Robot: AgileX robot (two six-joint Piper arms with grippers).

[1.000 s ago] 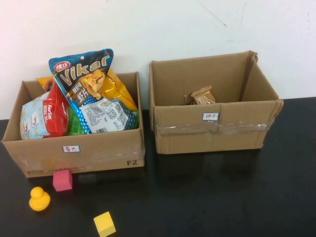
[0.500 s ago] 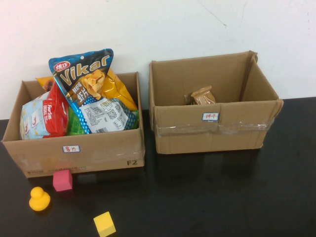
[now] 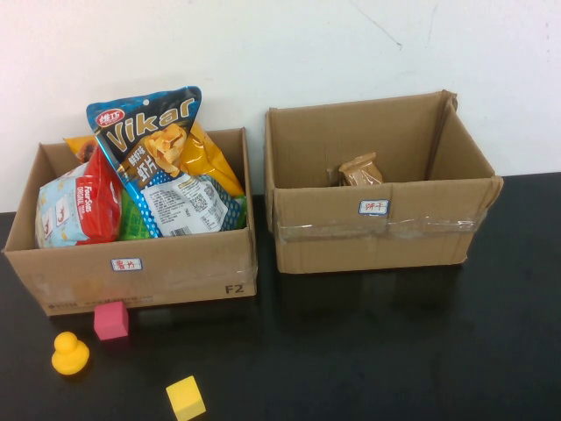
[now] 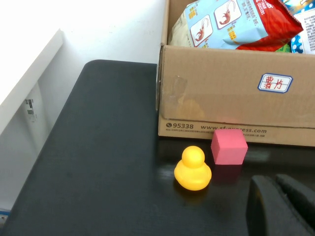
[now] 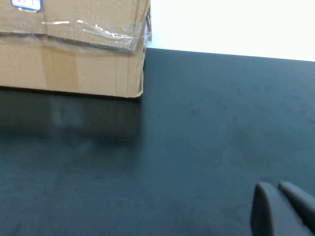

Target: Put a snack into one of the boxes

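Two open cardboard boxes stand at the back of the black table. The left box [image 3: 175, 267] is packed with snack bags, among them a tall blue Vikar bag [image 3: 162, 162] and a red-and-blue shrimp cracker bag [image 3: 74, 206]; it also shows in the left wrist view [image 4: 226, 103]. The right box [image 3: 377, 232] holds one small brown snack pack [image 3: 360, 169]; its corner shows in the right wrist view [image 5: 74, 59]. My left gripper [image 4: 280, 189] is shut and empty, low over the table near the duck. My right gripper [image 5: 278, 194] is shut and empty over bare table. Neither arm shows in the high view.
A pink cube [image 3: 111, 319], a yellow rubber duck [image 3: 69, 353] and a yellow cube [image 3: 186, 397] lie on the table in front of the left box. The duck [image 4: 193, 168] and pink cube [image 4: 229, 146] show in the left wrist view. A white wall stands behind the boxes.
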